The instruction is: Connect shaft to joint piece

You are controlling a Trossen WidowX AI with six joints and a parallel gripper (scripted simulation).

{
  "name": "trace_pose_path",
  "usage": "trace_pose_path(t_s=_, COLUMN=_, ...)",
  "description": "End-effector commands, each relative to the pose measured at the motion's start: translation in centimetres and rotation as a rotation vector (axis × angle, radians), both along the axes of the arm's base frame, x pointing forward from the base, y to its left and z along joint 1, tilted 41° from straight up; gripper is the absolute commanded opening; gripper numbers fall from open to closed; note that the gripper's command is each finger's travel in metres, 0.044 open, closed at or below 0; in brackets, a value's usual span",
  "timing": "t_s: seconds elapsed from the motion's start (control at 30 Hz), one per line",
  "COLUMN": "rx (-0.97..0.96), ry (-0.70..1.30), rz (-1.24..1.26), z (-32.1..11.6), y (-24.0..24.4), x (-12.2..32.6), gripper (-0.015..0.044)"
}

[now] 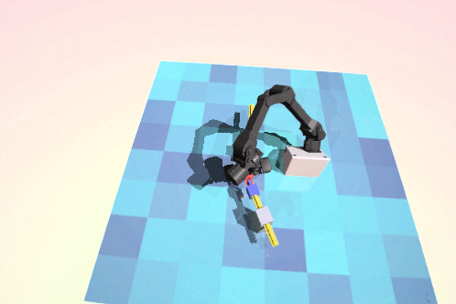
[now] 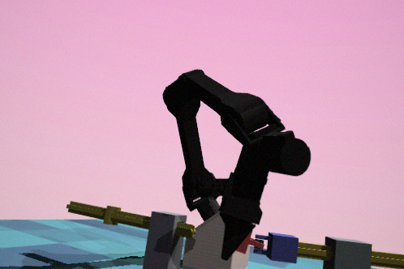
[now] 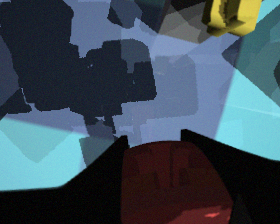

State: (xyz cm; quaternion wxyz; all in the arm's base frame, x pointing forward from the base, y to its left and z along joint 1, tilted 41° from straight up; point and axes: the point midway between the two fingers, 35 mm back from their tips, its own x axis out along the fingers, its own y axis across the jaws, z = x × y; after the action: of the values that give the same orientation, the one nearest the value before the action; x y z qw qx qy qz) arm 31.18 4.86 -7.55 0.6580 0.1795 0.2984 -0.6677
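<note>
The red joint piece [image 1: 249, 178] [image 2: 245, 245] [image 3: 168, 175] is held between the dark fingers of my gripper [image 2: 234, 243] [image 3: 154, 138], which is shut on it. Its opening is mostly hidden, so its exact direction cannot be told. A blue fork [image 1: 253, 190] [image 2: 283, 247] joins it to the first yellow shaft [image 1: 271, 235] [image 2: 311, 250], carried by a grey block [image 1: 264, 216] [image 2: 350, 254]. The second yellow shaft [image 1: 251, 110] [image 2: 131, 219] [image 3: 233, 15] passes through the second block [image 2: 156, 237]. Its near end stands apart from the red piece. The fingers do not touch this shaft.
A yellow collar [image 2: 112, 215] sits on the second shaft, on the far side of its block. The pale box-shaped arm base [image 1: 304, 165] [image 2: 204, 245] stands beside the joint. The arm and its shadows cover part of the blue tiled surface [image 1: 183, 255].
</note>
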Motion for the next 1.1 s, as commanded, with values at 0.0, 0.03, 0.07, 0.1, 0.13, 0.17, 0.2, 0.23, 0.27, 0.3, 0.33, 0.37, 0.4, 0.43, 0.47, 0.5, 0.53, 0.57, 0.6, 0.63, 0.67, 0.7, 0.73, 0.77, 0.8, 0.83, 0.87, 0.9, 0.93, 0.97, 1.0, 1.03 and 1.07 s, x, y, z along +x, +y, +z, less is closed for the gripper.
trace_pose_path(t_s=0.0, rx=0.002, ry=-0.002, rz=-0.003, z=0.0, y=0.0, x=0.0, gripper=0.0000)
trace_pose_path(t_s=0.03, rx=0.006, ry=-0.007, rz=-0.010, z=0.0, y=0.0, x=-0.1, gripper=0.0000)
trace_pose_path(t_s=0.07, rx=0.011, ry=-0.014, rz=-0.018, z=0.0, y=-0.1, x=-0.1, gripper=0.0000)
trace_pose_path(t_s=0.1, rx=0.018, ry=-0.022, rz=-0.029, z=-0.1, y=-0.1, x=-0.2, gripper=0.0000)
trace_pose_path(t_s=0.13, rx=0.025, ry=-0.030, rz=-0.040, z=-0.1, y=-0.1, x=-0.2, gripper=0.0000)
trace_pose_path(t_s=0.17, rx=0.034, ry=-0.041, rz=-0.054, z=-0.1, y=-0.2, x=-0.3, gripper=0.0000)
trace_pose_path(t_s=0.2, rx=0.043, ry=-0.051, rz=-0.068, z=-0.1, y=-0.2, x=-0.4, gripper=0.0000)
trace_pose_path(t_s=0.23, rx=0.051, ry=-0.061, rz=-0.081, z=-0.1, y=-0.2, x=-0.5, gripper=0.0000)
trace_pose_path(t_s=0.27, rx=0.059, ry=-0.071, rz=-0.092, z=-0.1, y=-0.3, x=-0.5, gripper=0.0000)
trace_pose_path(t_s=0.3, rx=0.066, ry=-0.080, rz=-0.104, z=-0.2, y=-0.3, x=-0.6, gripper=0.0000)
trace_pose_path(t_s=0.33, rx=0.074, ry=-0.089, rz=-0.115, z=-0.2, y=-0.3, x=-0.7, gripper=0.0000)
trace_pose_path(t_s=0.37, rx=0.081, ry=-0.098, rz=-0.126, z=-0.2, y=-0.3, x=-0.8, gripper=0.0000)
trace_pose_path(t_s=0.4, rx=0.089, ry=-0.107, rz=-0.137, z=-0.3, y=-0.4, x=-0.8, gripper=0.0000)
trace_pose_path(t_s=0.43, rx=0.096, ry=-0.117, rz=-0.148, z=-0.3, y=-0.4, x=-0.9, gripper=0.0000)
trace_pose_path(t_s=0.47, rx=0.104, ry=-0.126, rz=-0.159, z=-0.3, y=-0.4, x=-1.0, gripper=0.0000)
trace_pose_path(t_s=0.5, rx=0.111, ry=-0.136, rz=-0.170, z=-0.3, y=-0.4, x=-1.0, gripper=0.0000)
trace_pose_path(t_s=0.53, rx=0.119, ry=-0.146, rz=-0.181, z=-0.4, y=-0.4, x=-1.1, gripper=0.0000)
trace_pose_path(t_s=0.57, rx=0.127, ry=-0.156, rz=-0.192, z=-0.4, y=-0.5, x=-1.2, gripper=0.0000)
trace_pose_path(t_s=0.6, rx=0.134, ry=-0.166, rz=-0.203, z=-0.5, y=-0.5, x=-1.3, gripper=0.0000)
trace_pose_path(t_s=0.63, rx=0.142, ry=-0.176, rz=-0.214, z=-0.5, y=-0.5, x=-1.3, gripper=0.0000)
trace_pose_path(t_s=0.67, rx=0.149, ry=-0.187, rz=-0.224, z=-0.5, y=-0.5, x=-1.4, gripper=0.0000)
trace_pose_path(t_s=0.7, rx=0.157, ry=-0.197, rz=-0.236, z=-0.6, y=-0.5, x=-1.5, gripper=0.0000)
trace_pose_path(t_s=0.73, rx=0.163, ry=-0.205, rz=-0.244, z=-0.6, y=-0.5, x=-1.5, gripper=0.0000)
trace_pose_path(t_s=0.77, rx=0.165, ry=-0.208, rz=-0.246, z=-0.6, y=-0.5, x=-1.5, gripper=0.0000)
trace_pose_path(t_s=0.8, rx=0.165, ry=-0.209, rz=-0.247, z=-0.6, y=-0.5, x=-1.5, gripper=0.0000)
trace_pose_path(t_s=0.83, rx=0.165, ry=-0.209, rz=-0.247, z=-0.6, y=-0.5, x=-1.5, gripper=0.0000)
trace_pose_path(t_s=0.87, rx=0.165, ry=-0.210, rz=-0.249, z=-0.6, y=-0.5, x=-1.5, gripper=0.0000)
trace_pose_path(t_s=0.9, rx=0.165, ry=-0.210, rz=-0.249, z=-0.6, y=-0.5, x=-1.5, gripper=0.0000)
trace_pose_path(t_s=0.93, rx=0.165, ry=-0.210, rz=-0.249, z=-0.6, y=-0.5, x=-1.5, gripper=0.0000)
trace_pose_path(t_s=0.97, rx=0.166, ry=-0.211, rz=-0.250, z=-0.6, y=-0.5, x=-1.5, gripper=0.0000)
trace_pose_path(t_s=1.0, rx=0.166, ry=-0.211, rz=-0.250, z=-0.6, y=-0.5, x=-1.5, gripper=0.0000)
trace_pose_path(t_s=1.03, rx=0.166, ry=-0.211, rz=-0.250, z=-0.6, y=-0.5, x=-1.5, gripper=0.0000)
trace_pose_path(t_s=1.07, rx=0.166, ry=-0.212, rz=-0.250, z=-0.6, y=-0.5, x=-1.5, gripper=0.0000)
